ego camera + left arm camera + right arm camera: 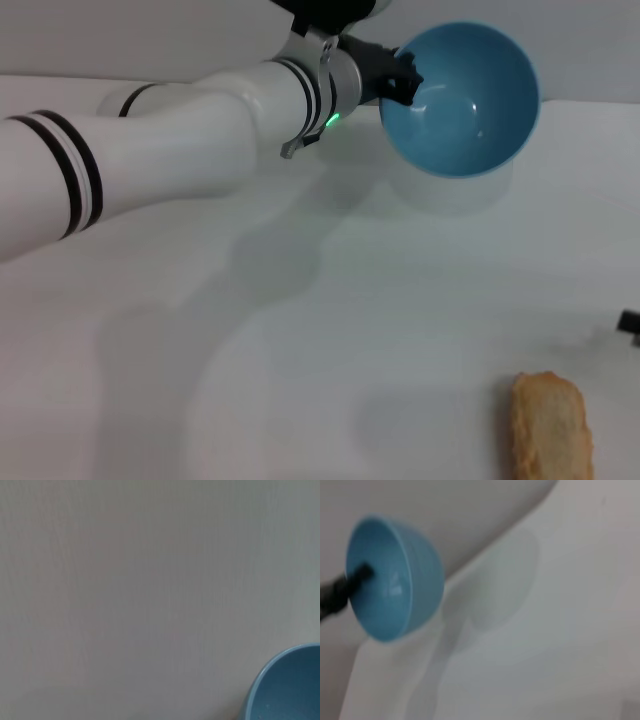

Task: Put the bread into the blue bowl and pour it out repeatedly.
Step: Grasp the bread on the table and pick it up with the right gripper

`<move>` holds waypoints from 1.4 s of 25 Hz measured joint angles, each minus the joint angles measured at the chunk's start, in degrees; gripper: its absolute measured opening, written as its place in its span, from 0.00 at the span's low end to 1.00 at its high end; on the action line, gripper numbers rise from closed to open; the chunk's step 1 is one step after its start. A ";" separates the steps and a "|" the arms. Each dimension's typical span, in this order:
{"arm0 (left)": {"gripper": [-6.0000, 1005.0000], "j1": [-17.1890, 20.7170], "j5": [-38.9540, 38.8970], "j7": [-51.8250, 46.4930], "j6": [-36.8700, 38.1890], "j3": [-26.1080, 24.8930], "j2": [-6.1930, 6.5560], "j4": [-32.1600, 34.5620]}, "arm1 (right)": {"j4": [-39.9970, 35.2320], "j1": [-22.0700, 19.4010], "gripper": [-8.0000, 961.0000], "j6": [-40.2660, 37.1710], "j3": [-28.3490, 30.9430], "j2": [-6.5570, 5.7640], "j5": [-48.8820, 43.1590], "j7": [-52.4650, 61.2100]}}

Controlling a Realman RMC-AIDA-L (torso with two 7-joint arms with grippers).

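Note:
My left gripper [405, 82] is shut on the rim of the blue bowl [462, 98] and holds it lifted above the table at the far middle, tipped on its side with its empty inside facing me. The bowl also shows in the left wrist view [287, 687] and in the right wrist view [392, 577], where a dark finger [357, 575] reaches over its rim. The bread [550, 428] lies on the table at the near right, flat tan side up, apart from the bowl. A small dark part of my right gripper [630, 325] shows at the right edge.
The white table [320, 330] spreads under everything. The bowl's shadow [455, 190] falls on it just below the bowl. My left arm [150, 150] stretches across the upper left.

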 joint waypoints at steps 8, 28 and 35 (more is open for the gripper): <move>0.00 0.89 -1.56 -0.10 0.13 0.32 -0.03 0.08 | 3.82 3.46 0.51 0.45 -4.70 -0.09 -4.66 2.26; 0.00 1.18 -1.99 -0.13 -0.34 0.70 -0.03 -0.22 | 5.61 6.55 0.49 0.77 -11.10 -0.45 -10.41 9.92; 0.00 1.23 -1.99 -0.13 -0.38 0.61 0.02 -0.44 | 5.28 6.04 0.49 -0.09 -10.84 -1.16 -10.27 10.15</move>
